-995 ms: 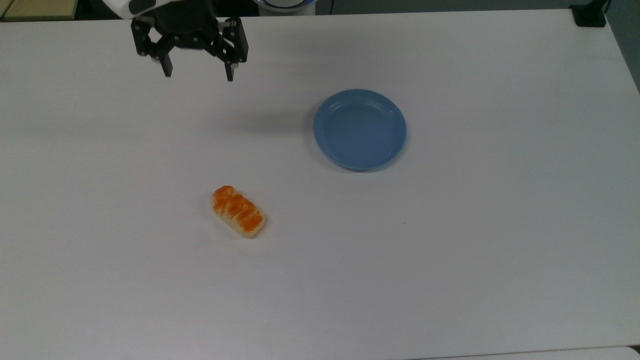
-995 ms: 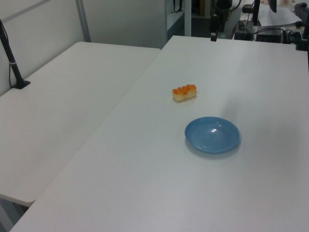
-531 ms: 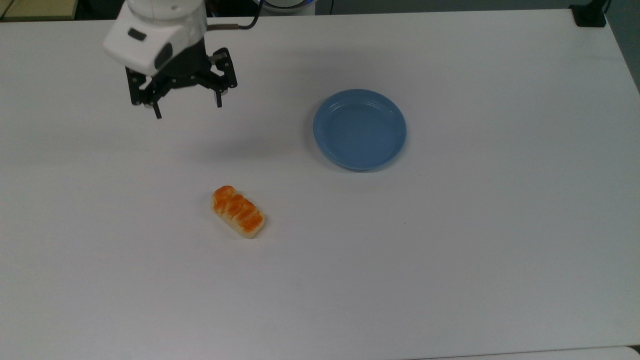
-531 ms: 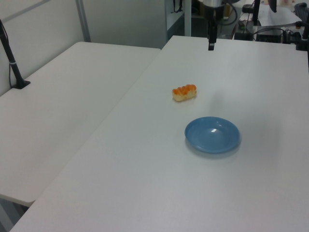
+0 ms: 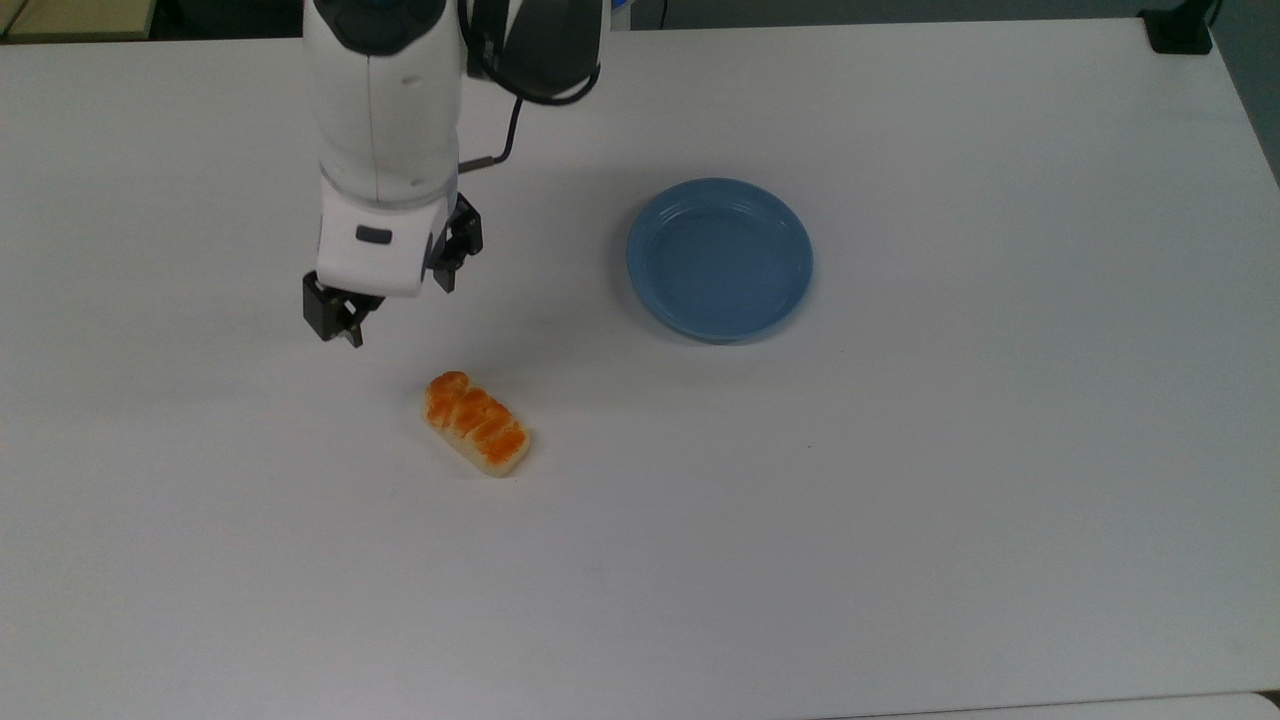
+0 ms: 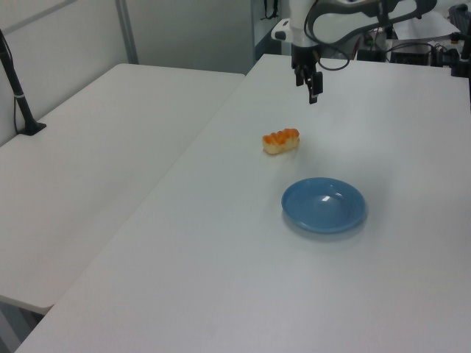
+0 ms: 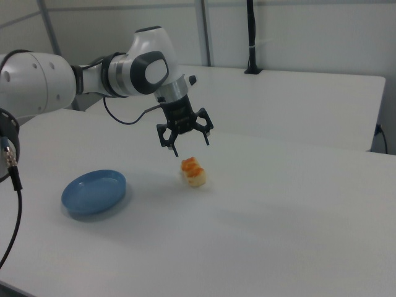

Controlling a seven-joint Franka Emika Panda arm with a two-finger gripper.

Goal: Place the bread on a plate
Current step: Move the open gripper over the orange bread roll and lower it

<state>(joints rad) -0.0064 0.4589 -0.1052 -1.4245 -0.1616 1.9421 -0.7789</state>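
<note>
- The bench point(image 5: 900, 520) is a broad white top, matte and evenly lit, with soft grey shadows on it.
- In the left view a second white table point(image 6: 96, 169) stands flush against the bench's left edge, with a thin seam between the two.
- A black post on a small foot point(image 6: 22, 103) stands at that second table's far left side.
- Pale grey wall panels point(image 6: 191, 33) rise behind it, split by a light metal upright point(image 6: 126, 31).
- In the right view another white table point(image 7: 291, 99) lies behind the bench, a black pole point(image 7: 250, 37) rising from its far edge before a pale wall point(image 7: 322, 34).
- Dark cluttered equipment and cables point(image 6: 412, 37) sit beyond the bench's far end in the left view.
</note>
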